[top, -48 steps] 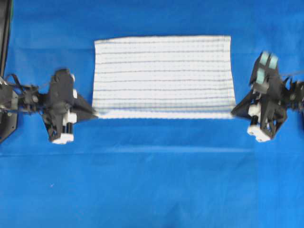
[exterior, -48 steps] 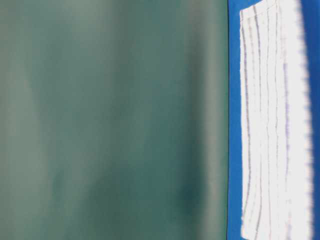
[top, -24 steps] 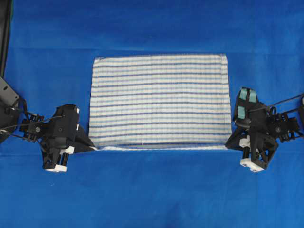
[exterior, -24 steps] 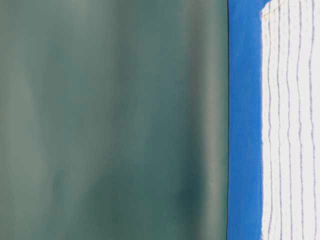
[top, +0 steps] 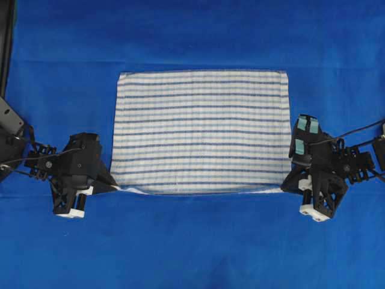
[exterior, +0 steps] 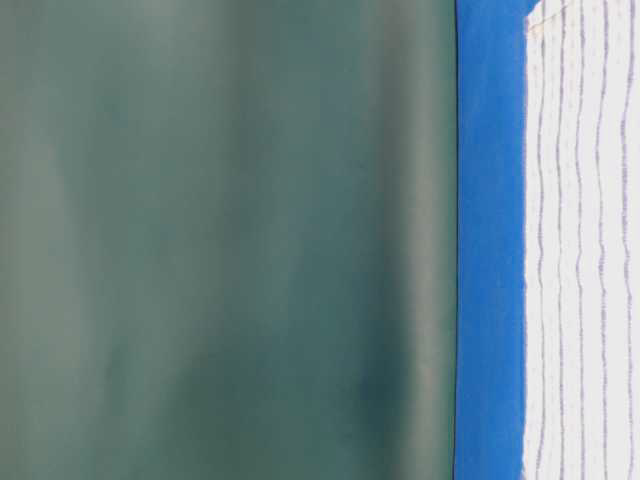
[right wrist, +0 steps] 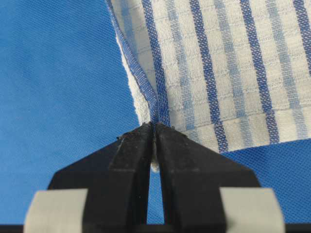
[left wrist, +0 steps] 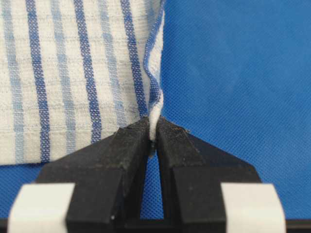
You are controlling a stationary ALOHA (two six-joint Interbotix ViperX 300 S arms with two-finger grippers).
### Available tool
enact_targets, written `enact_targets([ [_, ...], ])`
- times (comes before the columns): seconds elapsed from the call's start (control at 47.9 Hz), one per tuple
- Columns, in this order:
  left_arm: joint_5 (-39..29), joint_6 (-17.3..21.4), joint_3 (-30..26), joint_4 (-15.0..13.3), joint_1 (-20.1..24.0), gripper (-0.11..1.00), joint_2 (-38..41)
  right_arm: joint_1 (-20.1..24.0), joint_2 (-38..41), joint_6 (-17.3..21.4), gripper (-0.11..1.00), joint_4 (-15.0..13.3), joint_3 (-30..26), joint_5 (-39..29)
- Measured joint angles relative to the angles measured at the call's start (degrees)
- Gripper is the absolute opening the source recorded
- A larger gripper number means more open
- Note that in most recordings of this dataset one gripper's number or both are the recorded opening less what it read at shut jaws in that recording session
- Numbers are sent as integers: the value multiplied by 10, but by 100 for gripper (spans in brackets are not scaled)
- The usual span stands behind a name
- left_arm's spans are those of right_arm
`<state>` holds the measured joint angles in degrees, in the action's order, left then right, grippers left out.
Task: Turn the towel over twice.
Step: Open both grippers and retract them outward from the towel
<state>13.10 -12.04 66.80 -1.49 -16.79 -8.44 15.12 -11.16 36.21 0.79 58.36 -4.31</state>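
The room is evenly and brightly lit from above; the blue tabletop point(top: 192, 247) shows no glare from overhead, only faint darker creases. Under the near edge of the towel point(top: 200, 132) runs a thin dark shadow. The overhead view is sharp, with no motion blur. From table level the grey-green backdrop point(exterior: 230, 240) is soft and mottled, out of focus, and the towel there is nearly washed out to white. In both wrist views the weave is crisp near the tool tips and softens toward the far edge; the white pads at the bottom are blurred.
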Motion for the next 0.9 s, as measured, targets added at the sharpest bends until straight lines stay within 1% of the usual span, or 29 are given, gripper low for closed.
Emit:
enact_targets([
  [0.042, -7, 0, -3, 1, 1, 11, 0, 0, 0, 0, 6, 1, -2, 0],
  [0.063, -11, 0, -4, 0, 1, 16, 0, 0, 0, 0, 8, 0, -2, -1],
  [0.146, -25, 0, -11, 0, 1, 37, -4, -1, 0, -1, 31, -1, -7, -3],
  [0.167, -30, -1, -12, 1, 1, 45, -7, 0, 0, -3, 39, -3, -10, -4],
  [0.23, -44, 0, -18, 0, 1, 63, -15, 0, -1, -8, 57, -10, -16, -10],
  [0.272, -55, 3, -22, 0, 1, 73, -22, 0, -4, -11, 65, -17, -19, -15],
  [0.313, -69, 6, -28, 0, 1, 80, -33, 0, -9, -13, 68, -27, -24, -21],
  [0.355, -79, 10, -33, 0, 2, 81, -45, -1, -18, -15, 65, -40, -26, -25],
  [0.418, -91, 14, -40, 0, 6, 78, -69, -1, -34, -15, 61, -64, -30, -33],
  [0.564, -99, 36, -43, 0, 22, 75, -128, -25, -96, -14, 62, -130, -32, -35],
  [0.71, -98, 72, -34, 0, 40, 75, -200, -62, -171, -15, 62, -199, -14, -33],
  [0.898, -67, 108, 6, 0, 72, 75, -307, -124, -274, -15, 62, -268, 20, -11],
])
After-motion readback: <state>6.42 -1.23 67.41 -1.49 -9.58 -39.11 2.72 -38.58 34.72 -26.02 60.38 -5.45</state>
